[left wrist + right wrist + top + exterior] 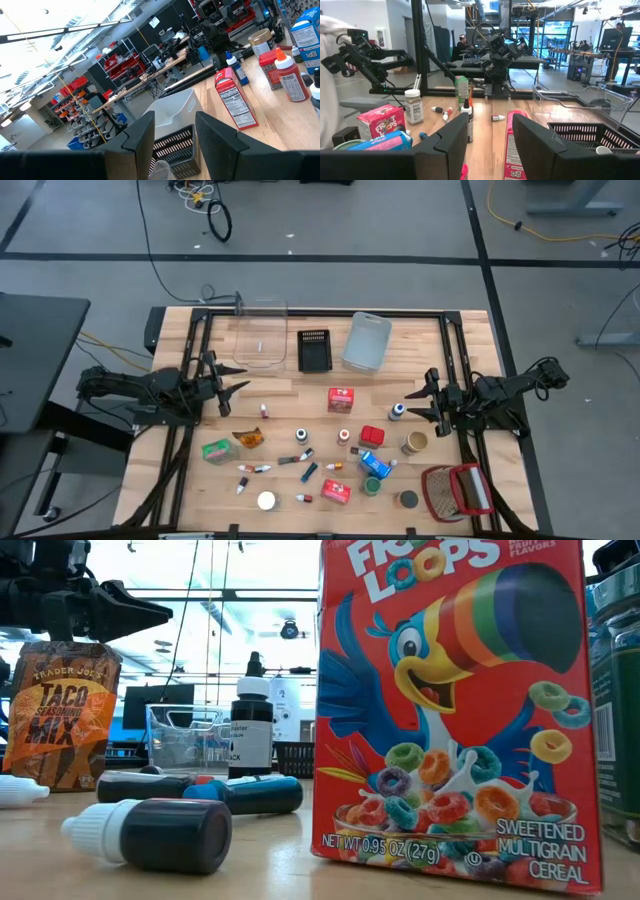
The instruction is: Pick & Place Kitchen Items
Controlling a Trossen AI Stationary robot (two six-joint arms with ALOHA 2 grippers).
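Three bins, one clear (260,335), one black (315,351), one grey-blue (367,342), stand beyond roughly twenty small colourful groceries (339,491); both empty grippers (229,385) (418,404) sit spread.

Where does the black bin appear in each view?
High view: black bin at the far edge, middle.
Low view: bin far back, left of the cereal box.
Left wrist view: bin close ahead, at the centre.
Right wrist view: bin next to the clear bin.
Landmark: the clear bin beside it in high, low, right wrist views.
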